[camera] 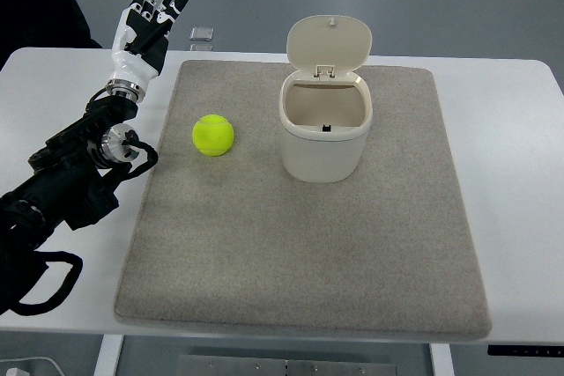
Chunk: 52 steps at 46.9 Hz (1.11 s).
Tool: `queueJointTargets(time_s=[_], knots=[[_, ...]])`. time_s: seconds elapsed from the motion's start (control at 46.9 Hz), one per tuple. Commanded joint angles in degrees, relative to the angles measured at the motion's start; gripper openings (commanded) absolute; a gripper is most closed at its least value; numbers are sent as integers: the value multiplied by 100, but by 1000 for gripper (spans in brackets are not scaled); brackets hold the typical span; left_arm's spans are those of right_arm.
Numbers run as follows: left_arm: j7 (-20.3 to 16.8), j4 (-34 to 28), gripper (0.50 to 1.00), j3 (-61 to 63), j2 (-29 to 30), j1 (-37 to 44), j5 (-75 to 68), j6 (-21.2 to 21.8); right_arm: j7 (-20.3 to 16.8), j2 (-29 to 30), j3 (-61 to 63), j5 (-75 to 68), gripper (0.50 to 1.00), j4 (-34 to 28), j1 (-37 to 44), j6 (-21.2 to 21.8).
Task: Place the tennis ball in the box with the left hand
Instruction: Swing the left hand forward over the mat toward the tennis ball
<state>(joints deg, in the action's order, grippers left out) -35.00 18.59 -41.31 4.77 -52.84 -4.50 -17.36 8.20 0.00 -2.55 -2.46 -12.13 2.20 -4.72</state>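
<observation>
Judging from the layout, risk lies mostly in the approach. Left hand raised off the far left corner of the grey mat, fingers spread and straight, gripping nothing. Tennis ball resting on the mat, left of the white bin, apart from it, nearer than the hand. Right hand not visible.

Likely failures, all guesses:
- Brushing the ball with a fingertip on the way down, sending it rolling; soft mat would slow it, not stop it for certain. Rolling toward the bin's wall would leave it wedged and harder to close around.
- Closing too early or off-centre, squeezing the ball out sideways from between the fingers.
- Clipping the flipped-up lid or the rim during the carry; light-looking bin, could tip or slide on the mat.
- Releasing short of the opening, bouncing the ball off the rim and away across the white table.

Orientation of the ball: round, so no long axis and no meaningful heading; seam too faint to read from above. Graspable equally from any side, top approach seeming simplest.

Bin upright, opening facing straight up, lid hinged at the far side and standing open, so entry from the near or left side looks clear.
</observation>
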Motion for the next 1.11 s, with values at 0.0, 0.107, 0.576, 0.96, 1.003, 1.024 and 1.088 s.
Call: queueJointTargets(time_s=[0.0,0.107,0.576,0.96,1.003,1.024,1.088], knots=[[0,-5,992,0,6,2,2,4,6,0,0,0,938,0,0,-2],[0,-14,992,-44,6,-7,11,57,-2,0,0,0,938,0,0,7],[0,13,990,-9,147,-252,-7,241,-2,0,0,0,938,0,0,-2],[380,416,990,2371,1350,-1509,-95,373,-2,0,0,0,938,0,0,7],[424,618,990,2846,1526,-1658,-86,373,-2,0,0,0,938,0,0,7],[459,715,990,3048,1622,-1729,-86,373,-2,0,0,0,938,0,0,-2],[617,1057,990,3672,1868,-1913,-86,373,7,0,0,0,938,0,0,7]])
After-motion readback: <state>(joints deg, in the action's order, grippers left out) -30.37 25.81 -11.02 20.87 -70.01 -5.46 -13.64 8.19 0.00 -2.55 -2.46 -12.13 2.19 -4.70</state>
